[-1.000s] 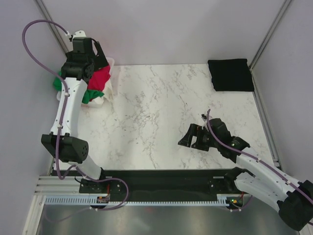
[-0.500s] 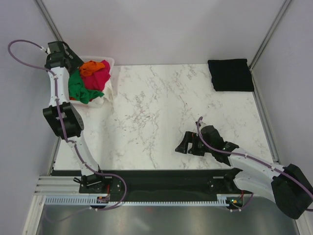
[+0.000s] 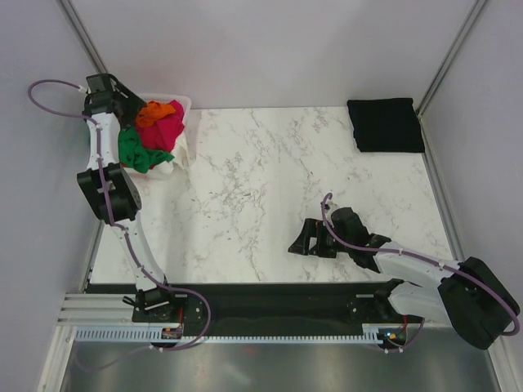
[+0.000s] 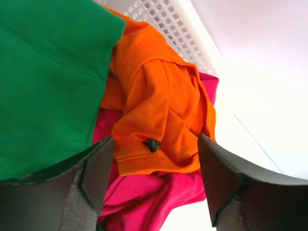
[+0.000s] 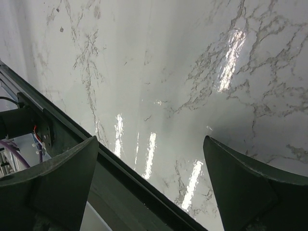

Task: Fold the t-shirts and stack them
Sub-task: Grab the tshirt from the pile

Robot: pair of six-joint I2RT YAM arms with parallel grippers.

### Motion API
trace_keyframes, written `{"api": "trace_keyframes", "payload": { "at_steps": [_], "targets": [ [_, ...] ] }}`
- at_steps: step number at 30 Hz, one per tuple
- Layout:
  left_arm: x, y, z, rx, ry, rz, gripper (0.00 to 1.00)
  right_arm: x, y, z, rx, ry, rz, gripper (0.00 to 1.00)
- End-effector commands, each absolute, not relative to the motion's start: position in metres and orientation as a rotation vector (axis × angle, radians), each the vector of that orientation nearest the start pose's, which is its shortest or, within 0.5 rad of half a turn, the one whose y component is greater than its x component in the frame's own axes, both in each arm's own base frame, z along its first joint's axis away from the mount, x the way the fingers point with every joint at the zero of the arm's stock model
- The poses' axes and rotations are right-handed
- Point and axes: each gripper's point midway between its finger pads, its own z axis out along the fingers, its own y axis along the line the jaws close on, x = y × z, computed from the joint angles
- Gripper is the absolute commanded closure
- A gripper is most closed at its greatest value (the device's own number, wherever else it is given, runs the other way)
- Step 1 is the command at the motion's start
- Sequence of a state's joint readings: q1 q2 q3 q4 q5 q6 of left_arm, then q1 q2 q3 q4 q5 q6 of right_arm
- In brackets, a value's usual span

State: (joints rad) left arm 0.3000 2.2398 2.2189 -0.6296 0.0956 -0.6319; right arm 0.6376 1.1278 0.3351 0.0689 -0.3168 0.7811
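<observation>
Hovering above basket (image 4: 163,19) | left gripper (image 4: 154,144), jaws apart | orange shirt (image 4: 159,101) between

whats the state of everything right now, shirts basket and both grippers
orange t-shirt, crumpled on top of the basket pile
magenta t-shirt, crumpled under the orange one
green t-shirt, crumpled in the basket
black t-shirt, folded flat, far right of the table
white basket, holding unfolded shirts
left gripper, open, fingers either side of the orange t-shirt
right gripper, open, empty
</observation>
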Motion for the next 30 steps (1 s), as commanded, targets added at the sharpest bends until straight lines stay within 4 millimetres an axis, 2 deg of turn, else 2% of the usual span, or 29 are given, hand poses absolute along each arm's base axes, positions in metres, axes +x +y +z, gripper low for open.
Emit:
{"api": "trace_keyframes", "payload": {
  "at_steps": [1,5,6,8,9,11,14,17,18,20,21,24,25,27,28,29,30],
  "targets": [
    [0.609,0.133,0.222,-0.945,1.932,-0.41,0.25,0.179,0.237,0.051,-0.042,2.469,1.05,0.02],
    [0.612,0.128,0.22,-0.945,1.935,-0.438,0.34,0.18,0.237,0.051,-0.044,2.471,1.052,0.02],
    [0.612,0.126,0.22,-0.946,1.935,-0.444,0.43,0.179,0.237,0.051,-0.046,2.472,1.049,0.02],
    [0.613,0.124,0.219,-0.942,1.939,-0.458,0.53,0.18,0.237,0.051,-0.045,2.472,1.05,0.02],
    [0.614,0.124,0.219,-0.947,1.938,-0.465,0.74,0.18,0.238,0.051,-0.047,2.471,1.052,0.02],
    [0.615,0.121,0.221,-0.936,1.937,-0.488,0.98,0.179,0.238,0.05,-0.048,2.473,1.049,0.02],
    [0.618,0.111,0.235,-0.893,1.924,-0.506,0.98,0.18,0.238,0.051,-0.045,2.473,1.049,0.02],
    [0.618,0.093,0.278,-0.835,1.863,-0.519,0.98,0.179,0.238,0.05,-0.046,2.475,1.049,0.02],
    [0.618,0.078,0.309,-0.798,1.815,-0.546,0.98,0.18,0.238,0.051,-0.049,2.472,1.05,0.02],
    [0.618,0.064,0.35,-0.759,1.742,-0.592,0.98,0.18,0.238,0.051,-0.045,2.47,1.051,0.02],
    [0.614,0.049,0.398,-0.712,1.649,-0.654,0.98,0.18,0.238,0.051,-0.049,2.468,1.05,0.02],
    [0.593,0.025,0.485,-0.623,1.464,-0.783,0.98,0.179,0.237,0.052,-0.046,2.463,1.055,0.02],
    [0.57,0.014,0.539,-0.529,1.342,-0.828,0.98,0.18,0.237,0.054,-0.044,2.451,1.058,0.02],
    [0.539,-0.004,0.589,-0.444,1.23,-0.891,0.98,0.179,0.236,0.054,-0.043,2.446,1.059,0.02],
    [0.51,-0.013,0.624,-0.384,1.155,-0.911,0.98,0.179,0.236,0.056,-0.039,2.437,1.063,0.02],
    [0.488,-0.02,0.654,-0.328,1.07,-0.948,0.98,0.179,0.235,0.056,-0.041,2.435,1.063,0.02],
    [0.471,-0.026,0.67,-0.283,1.035,-0.978,0.98,0.178,0.235,0.056,-0.039,2.436,1.065,0.02]
  ]
}}
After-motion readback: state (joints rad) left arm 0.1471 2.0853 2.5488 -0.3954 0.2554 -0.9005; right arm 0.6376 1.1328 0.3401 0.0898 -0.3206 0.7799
